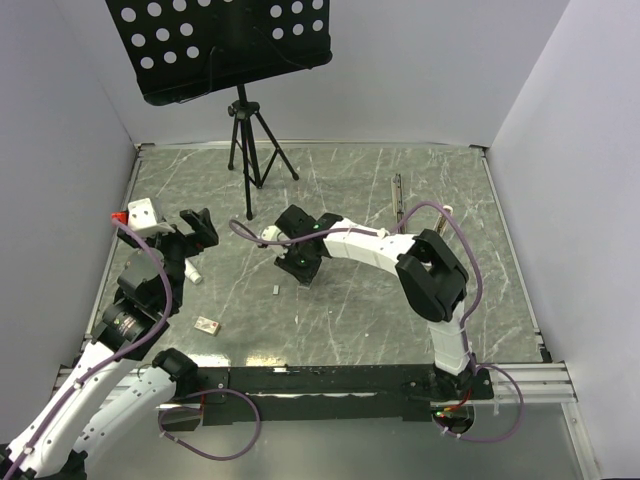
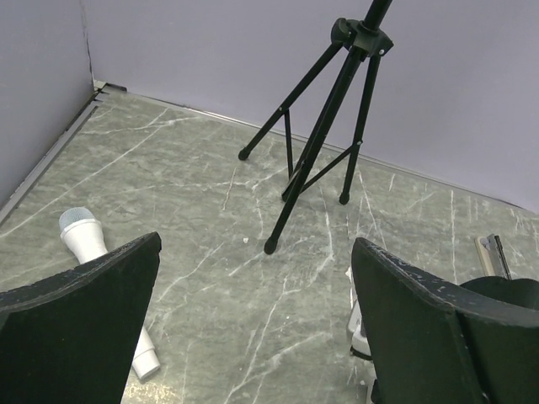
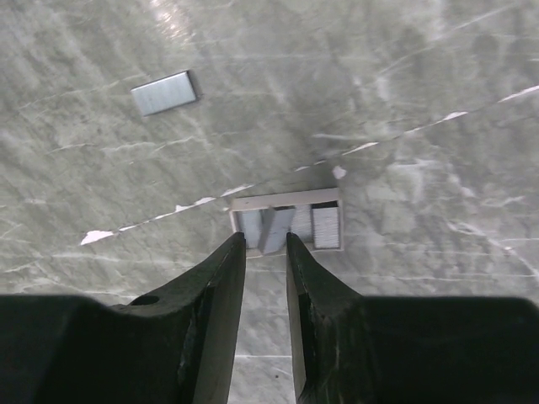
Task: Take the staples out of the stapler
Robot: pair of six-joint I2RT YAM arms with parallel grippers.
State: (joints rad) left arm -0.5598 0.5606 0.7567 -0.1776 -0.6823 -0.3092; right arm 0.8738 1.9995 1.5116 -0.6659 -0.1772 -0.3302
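Staples (image 3: 286, 225), short grey metal strips, lie on your marbled table (image 3: 421, 101): unloading looks nearly done. Right gripper (image 3: 264, 241) jaws barely apart, left gripper (image 2: 254, 244) wide.

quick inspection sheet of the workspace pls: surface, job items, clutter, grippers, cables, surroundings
surface: grey marbled tabletop with pale streaks
job's things: stapler lies far right, away from both grippers; loose staple strip flat on the table; more staples sit in a white-edged tray
clutter: white cylinder lying at the left; tan block near front left
grippers: left gripper wide open, empty; right gripper jaws nearly together at the tray, hold unclear
cables: purple cables looped along both arms
surroundings: pale walls on three sides; black music stand on a tripod at the back
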